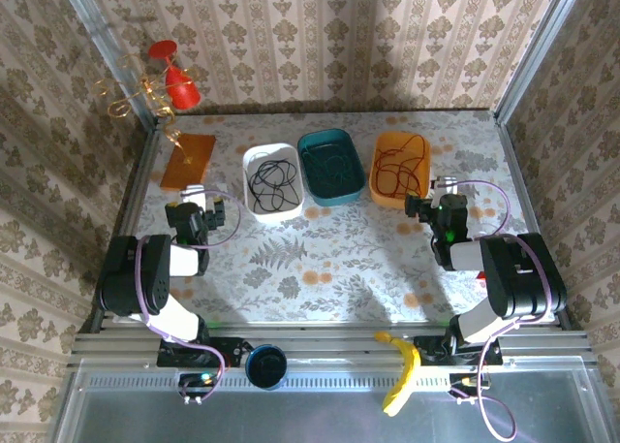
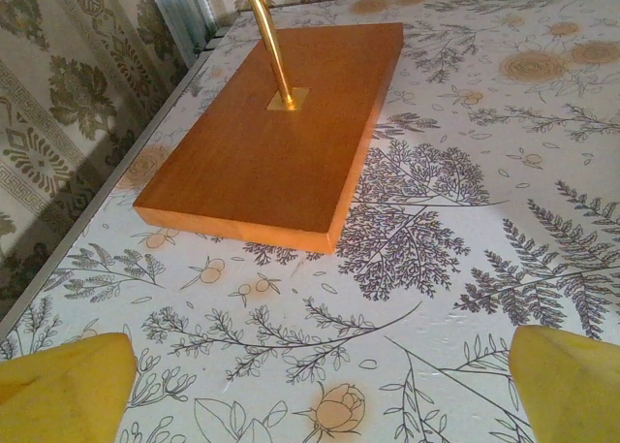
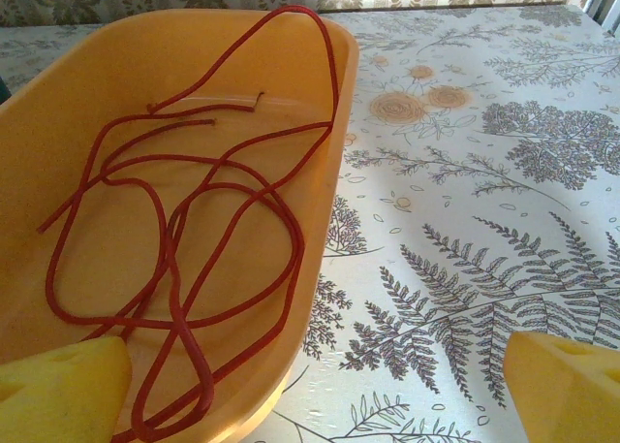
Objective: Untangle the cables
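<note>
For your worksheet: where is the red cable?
Top view: the red cable lies looped in the orange tub, rightmost of three, beyond the right gripper.

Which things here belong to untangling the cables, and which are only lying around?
Job: red cable in orange bin; black cable in white bin; green cable in teal bin.
Lying about: banana; wooden base with brass rod.

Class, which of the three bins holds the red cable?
The orange bin, rightmost in the row; the white bin holds a black cable, the teal bin a dark cable.
</note>
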{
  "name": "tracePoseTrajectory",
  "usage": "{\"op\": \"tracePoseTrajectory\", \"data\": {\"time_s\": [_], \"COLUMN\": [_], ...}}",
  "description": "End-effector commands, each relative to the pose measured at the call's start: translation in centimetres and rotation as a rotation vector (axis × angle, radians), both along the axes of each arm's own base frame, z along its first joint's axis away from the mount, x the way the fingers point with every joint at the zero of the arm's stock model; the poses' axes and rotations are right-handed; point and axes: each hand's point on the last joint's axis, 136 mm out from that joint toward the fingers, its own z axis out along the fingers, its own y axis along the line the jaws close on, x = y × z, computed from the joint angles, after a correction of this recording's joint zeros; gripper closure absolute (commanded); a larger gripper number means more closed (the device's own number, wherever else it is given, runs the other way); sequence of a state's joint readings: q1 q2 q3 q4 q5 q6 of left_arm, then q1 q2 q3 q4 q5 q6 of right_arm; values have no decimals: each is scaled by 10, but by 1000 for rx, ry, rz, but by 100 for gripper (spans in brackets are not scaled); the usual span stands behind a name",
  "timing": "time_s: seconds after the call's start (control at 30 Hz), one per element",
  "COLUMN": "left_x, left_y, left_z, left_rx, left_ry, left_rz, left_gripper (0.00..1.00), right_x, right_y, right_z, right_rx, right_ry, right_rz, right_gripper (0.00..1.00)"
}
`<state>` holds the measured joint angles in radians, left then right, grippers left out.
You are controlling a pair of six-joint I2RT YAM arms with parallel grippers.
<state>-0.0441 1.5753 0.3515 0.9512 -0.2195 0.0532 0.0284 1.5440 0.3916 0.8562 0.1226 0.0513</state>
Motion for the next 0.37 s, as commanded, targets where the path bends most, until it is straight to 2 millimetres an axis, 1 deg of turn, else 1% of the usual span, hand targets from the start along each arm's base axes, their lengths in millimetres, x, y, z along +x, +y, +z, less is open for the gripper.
{"op": "tracePoseTrajectory", "data": {"time_s": [0.0,0.33], "left_x": [8,7], "left_y": [-2,-2], "left_z": [17,17], "left_rx": [-27,-25], "left_ry": [-58,-58], "left_rz": [-7,-7], "left_gripper": [0,0], "right_x": [5,5], "right_y": [0,1], "right_z": [10,11], "right_rx": [-8,2], "right_ry": [-22,-24], "right_rz": [11,23], "right_gripper": [0,0]}}
